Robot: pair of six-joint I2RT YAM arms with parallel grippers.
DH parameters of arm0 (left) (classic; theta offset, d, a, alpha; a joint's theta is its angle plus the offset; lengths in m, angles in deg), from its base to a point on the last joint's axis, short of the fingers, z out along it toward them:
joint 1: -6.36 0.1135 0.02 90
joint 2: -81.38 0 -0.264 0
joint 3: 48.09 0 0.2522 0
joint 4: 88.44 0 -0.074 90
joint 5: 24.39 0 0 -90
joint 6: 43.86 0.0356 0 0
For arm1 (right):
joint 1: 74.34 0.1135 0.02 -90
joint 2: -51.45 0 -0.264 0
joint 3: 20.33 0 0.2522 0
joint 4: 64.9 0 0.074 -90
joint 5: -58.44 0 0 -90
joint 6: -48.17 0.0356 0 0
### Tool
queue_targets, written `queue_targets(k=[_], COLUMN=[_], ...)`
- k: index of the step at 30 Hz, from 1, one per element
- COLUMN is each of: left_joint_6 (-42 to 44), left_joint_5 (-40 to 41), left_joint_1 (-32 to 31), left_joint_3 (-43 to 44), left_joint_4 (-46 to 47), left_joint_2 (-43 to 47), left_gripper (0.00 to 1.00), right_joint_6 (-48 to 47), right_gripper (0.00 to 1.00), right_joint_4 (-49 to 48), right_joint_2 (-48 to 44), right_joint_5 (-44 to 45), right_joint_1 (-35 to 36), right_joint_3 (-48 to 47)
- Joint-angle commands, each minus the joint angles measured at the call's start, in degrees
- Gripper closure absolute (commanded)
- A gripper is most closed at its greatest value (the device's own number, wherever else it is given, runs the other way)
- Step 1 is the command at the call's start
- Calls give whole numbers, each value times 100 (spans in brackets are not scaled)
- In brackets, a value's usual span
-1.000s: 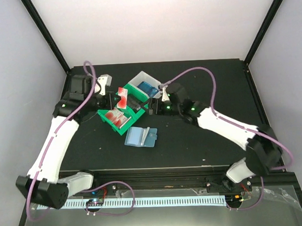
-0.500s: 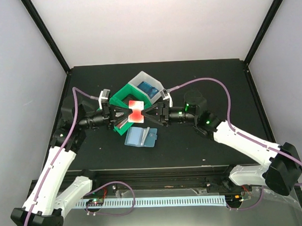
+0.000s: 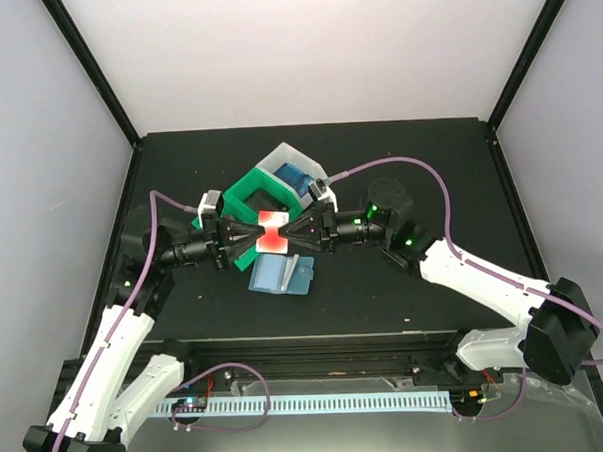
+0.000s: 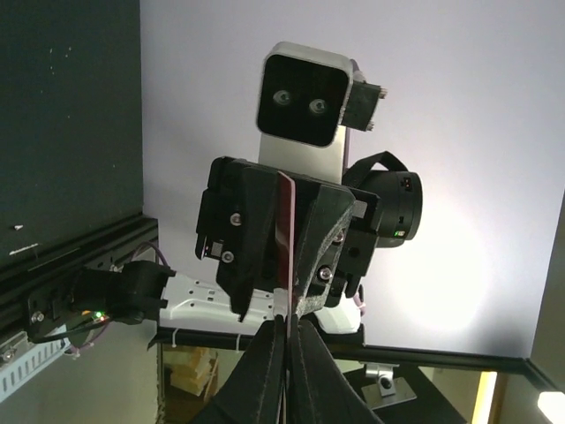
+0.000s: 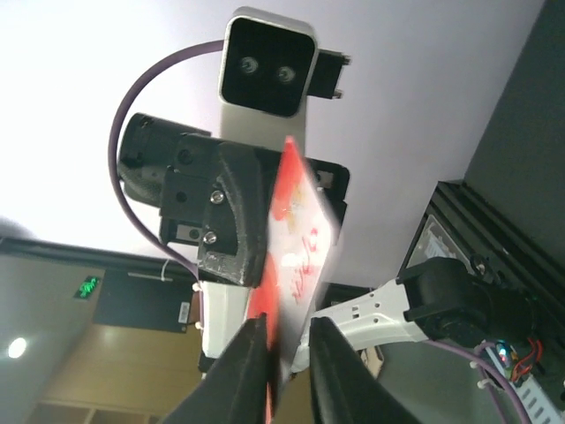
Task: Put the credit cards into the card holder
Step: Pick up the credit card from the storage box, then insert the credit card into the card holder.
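A red-and-white credit card (image 3: 273, 232) hangs in the air just in front of the green bin (image 3: 248, 191), pinched by my left gripper (image 3: 263, 232), which is shut on its left edge. My right gripper (image 3: 286, 233) faces it from the right, its fingers on either side of the card's other edge. In the right wrist view the card (image 5: 298, 231) sits between the fingers (image 5: 249, 362) with a narrow gap still showing, so the gripper (image 5: 289, 334) is open. The left wrist view shows the card (image 4: 285, 243) edge-on in my left gripper (image 4: 287, 329). The teal card holder (image 3: 283, 275) lies open on the table below.
A white bin (image 3: 297, 173) with blue cards stands behind the green bin. More red-and-white cards lie in the green bin under the grippers. Black frame posts stand at the back corners, and a rail runs along the near edge.
My left gripper lifted the card out of the green bin to mid-table. My right gripper came in from the right and narrowed its fingers around the card's free edge.
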Motion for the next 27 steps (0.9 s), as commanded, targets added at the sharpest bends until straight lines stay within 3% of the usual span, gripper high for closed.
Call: queue_targets(k=[1,3,4,6,7,10,13,15,17,23,27], left_joint_6=[-47,14,105,368,632,2196,4178,4812,5017,5281,5142], left_joint_5=[99,132,142,137,149,440,1835,2883,3590,3905,3923], left_joint_1=[-81,-82,-82,-73,-73,-47,-46,-53,-55,-115,-228], left_joint_3=[53,-58,-119,-169,-153,66,405,308,-1,-621,-1304], left_joint_4=[-216,-228,-223,-253,-403,-1452,-3226,-3899,-3885,-3229,-2456], left_joint_2=[139,183,197,188,168,48,-77,3,211,144,-65], left_gripper=[92,86,80,61,49,39,37,37,36,39,38], right_joint_6=[400,568,626,649,608,187,-870,-1436,-1846,-2530,-2405], right_gripper=[88,98,99,99,99,99,99,99,99,99,99], right_joint_4=[-433,-590,-603,-510,-378,407,1778,2288,2567,2774,2585], right_joint_2=[78,94,93,82,70,56,91,208,353,1181,1809], right_joint_5=[-379,-406,-401,-372,-334,-41,586,1011,1461,1936,2062], right_joint_1=[14,21,18,17,17,8,4,12,11,58,125], right_joint_3=[-36,-6,-8,-5,-15,-78,-139,-32,144,172,-90])
